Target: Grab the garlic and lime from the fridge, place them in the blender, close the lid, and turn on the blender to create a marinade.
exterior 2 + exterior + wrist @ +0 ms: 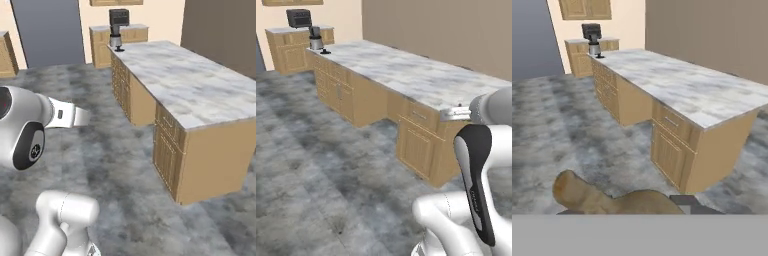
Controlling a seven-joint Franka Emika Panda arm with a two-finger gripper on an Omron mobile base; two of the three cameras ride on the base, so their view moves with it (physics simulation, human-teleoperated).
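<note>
hand view | one blender [594, 48] | one lid [601, 56] | one garlic [599, 199] clamped in jaws

One blender [116, 38], one lid [119, 49], one garlic bulb [607, 199], marble counters [190, 85], one fridge [50, 32].

My arm [476, 165] is raised and folded at the elbow. My gripper [662, 207] holds a pale tan garlic [607, 200] between its fingers.

No readable text anywhere (no labels, brands or numbers).
</note>
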